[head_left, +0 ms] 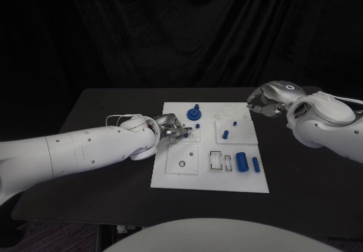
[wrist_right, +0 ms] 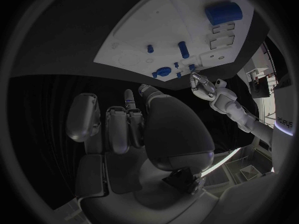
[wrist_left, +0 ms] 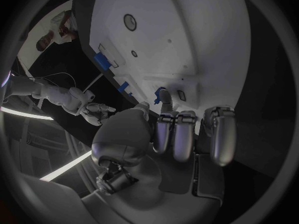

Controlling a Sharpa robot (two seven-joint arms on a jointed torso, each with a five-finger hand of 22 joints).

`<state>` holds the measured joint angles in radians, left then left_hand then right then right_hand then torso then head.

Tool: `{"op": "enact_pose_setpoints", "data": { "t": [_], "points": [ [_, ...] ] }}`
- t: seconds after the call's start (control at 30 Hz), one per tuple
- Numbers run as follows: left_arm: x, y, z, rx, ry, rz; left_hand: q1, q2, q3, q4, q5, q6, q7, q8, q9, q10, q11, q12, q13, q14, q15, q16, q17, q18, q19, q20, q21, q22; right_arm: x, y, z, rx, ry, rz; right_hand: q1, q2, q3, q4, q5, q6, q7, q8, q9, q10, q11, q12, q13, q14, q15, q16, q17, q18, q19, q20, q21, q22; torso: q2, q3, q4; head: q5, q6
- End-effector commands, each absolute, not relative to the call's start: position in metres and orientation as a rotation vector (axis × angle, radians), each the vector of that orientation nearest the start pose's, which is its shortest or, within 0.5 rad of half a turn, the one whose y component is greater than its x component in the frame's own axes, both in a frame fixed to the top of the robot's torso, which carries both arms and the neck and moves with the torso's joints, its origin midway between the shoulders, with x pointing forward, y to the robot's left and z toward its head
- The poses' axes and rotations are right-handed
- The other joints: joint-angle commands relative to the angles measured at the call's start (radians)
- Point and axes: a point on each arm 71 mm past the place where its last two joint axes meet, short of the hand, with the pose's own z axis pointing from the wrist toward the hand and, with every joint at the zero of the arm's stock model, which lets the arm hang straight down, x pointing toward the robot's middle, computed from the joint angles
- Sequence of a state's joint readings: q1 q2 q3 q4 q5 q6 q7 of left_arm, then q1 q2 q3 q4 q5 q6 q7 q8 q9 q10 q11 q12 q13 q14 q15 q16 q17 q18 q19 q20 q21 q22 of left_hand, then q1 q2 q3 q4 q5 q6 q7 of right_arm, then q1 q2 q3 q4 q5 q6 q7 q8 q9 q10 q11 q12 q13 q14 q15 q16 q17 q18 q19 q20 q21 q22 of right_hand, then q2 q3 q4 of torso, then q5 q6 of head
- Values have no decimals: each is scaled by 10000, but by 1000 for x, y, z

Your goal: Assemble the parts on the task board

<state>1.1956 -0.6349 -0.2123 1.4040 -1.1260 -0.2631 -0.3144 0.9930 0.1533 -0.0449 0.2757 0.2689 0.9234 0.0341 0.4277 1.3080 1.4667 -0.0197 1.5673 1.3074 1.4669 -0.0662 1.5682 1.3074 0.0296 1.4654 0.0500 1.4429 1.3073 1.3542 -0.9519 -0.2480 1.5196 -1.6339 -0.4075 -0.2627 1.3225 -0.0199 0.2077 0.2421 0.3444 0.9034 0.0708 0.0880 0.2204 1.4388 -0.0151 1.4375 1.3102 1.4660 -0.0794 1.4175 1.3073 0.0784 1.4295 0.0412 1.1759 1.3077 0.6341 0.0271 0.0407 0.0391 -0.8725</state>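
The white task board (head_left: 174, 176) lies mid-table. My left hand (head_left: 172, 129) hovers over its left edge and holds nothing, just above a small blue peg in a small square plate. My right hand (head_left: 265, 103) hangs at the board's far right corner with its fingers (wrist_right: 118, 124) curled in on nothing. A blue knob (head_left: 194, 113) stands at the far middle of the board. Two short pegs (head_left: 226, 134) stand in the right plate. A thick blue cylinder (head_left: 242, 161) and a thin bar (head_left: 256, 164) lie near the front right.
The black table (head_left: 106, 110) surrounds the board, with bare surface on both sides. A plate with a round hole (head_left: 182, 164) and open rectangular slots (head_left: 217, 160) lie at the board's front. A person sits far back at the rim of the left wrist view.
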Motion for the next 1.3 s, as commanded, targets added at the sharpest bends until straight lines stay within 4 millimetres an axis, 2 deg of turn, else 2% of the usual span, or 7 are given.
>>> {"op": "enact_pose_setpoints", "data": {
  "t": [0.03,0.23,0.43,0.57,0.8,0.97,1.3],
  "points": [
    [481,149,-249,-1581,19630,-6282,173,-33,-13,-43,20,-69,7,63,290,1041,-97,35,2634,1039,-71,26,2634,31,288,-92,54,2206,486,-270,-178,-2169,15893,2728,62,-39,48,-7,68,-24,-15,-52,-13,-74,-12,-49,1459,544,69,-62,1418,11,-91,-11,-66,1580,1,23,-22,32,-2],
    [495,164,-217,-1293,19679,-5719,840,-239,103,-267,16,-291,28,28,277,1041,-100,35,2634,1039,-85,26,2634,29,296,-116,60,2206,485,-272,-177,-2119,15839,2716,60,-42,50,-8,68,-28,-15,-55,-15,-78,-12,-52,1457,546,68,-56,1422,9,-88,-11,-59,1582,31,7,25,78,-2],
    [514,178,-198,-1082,20129,-4763,1171,-348,157,-373,-142,-572,97,-99,269,1041,-51,35,2634,1039,-53,26,2634,8,343,-95,132,2231,485,-272,-177,-2124,15851,2705,58,-45,52,-8,69,-31,-15,-58,-17,-75,-12,-50,1458,543,68,-66,1414,8,-86,-11,-56,1583,58,-1,22,109,-2],
    [527,185,-197,-990,20673,-3984,1180,-376,106,-307,-418,-626,142,-168,258,1041,-10,35,2634,1039,-22,26,2634,0,363,-70,162,2241,486,-270,-178,-2148,15861,2721,58,-45,52,-8,69,-31,-15,-58,-17,-75,-12,-50,1458,543,68,-66,1414,8,-86,-11,-56,1583,69,-13,-1,130,-2],
    [544,185,-200,-924,21100,-3277,1211,-454,37,-294,-638,-645,172,-238,251,1041,20,35,2634,1039,5,26,2634,-4,373,-47,177,2247,486,-270,-178,-2184,15904,2721,58,-45,52,-8,69,-31,-15,-58,-17,-75,-12,-50,1458,543,68,-66,1414,8,-86,-11,-56,1583,159,-83,-20,117,-2],
    [552,179,-201,-905,21133,-3124,1142,-477,-63,-195,-904,-641,200,-313,249,1041,48,35,2634,1039,32,26,2634,-4,375,-19,178,2247,486,-269,-178,-2206,15922,2739,47,-49,63,-7,72,-36,-17,-65,-22,-72,-13,-48,1460,547,67,-57,1421,9,-86,-12,-60,1582,226,-108,-46,139,-2],
    [555,174,-205,-794,21247,-3140,831,-448,-340,103,-1400,-586,241,-456,256,1041,93,35,2634,1039,79,26,2634,0,364,31,166,2242,486,-268,-178,-2215,15945,2739,47,-49,63,-7,72,-36,-17,-65,-22,-72,-13,-48,1460,547,67,-57,1421,9,-86,-12,-60,1582,209,-90,-24,104,-2]
  ]
}}
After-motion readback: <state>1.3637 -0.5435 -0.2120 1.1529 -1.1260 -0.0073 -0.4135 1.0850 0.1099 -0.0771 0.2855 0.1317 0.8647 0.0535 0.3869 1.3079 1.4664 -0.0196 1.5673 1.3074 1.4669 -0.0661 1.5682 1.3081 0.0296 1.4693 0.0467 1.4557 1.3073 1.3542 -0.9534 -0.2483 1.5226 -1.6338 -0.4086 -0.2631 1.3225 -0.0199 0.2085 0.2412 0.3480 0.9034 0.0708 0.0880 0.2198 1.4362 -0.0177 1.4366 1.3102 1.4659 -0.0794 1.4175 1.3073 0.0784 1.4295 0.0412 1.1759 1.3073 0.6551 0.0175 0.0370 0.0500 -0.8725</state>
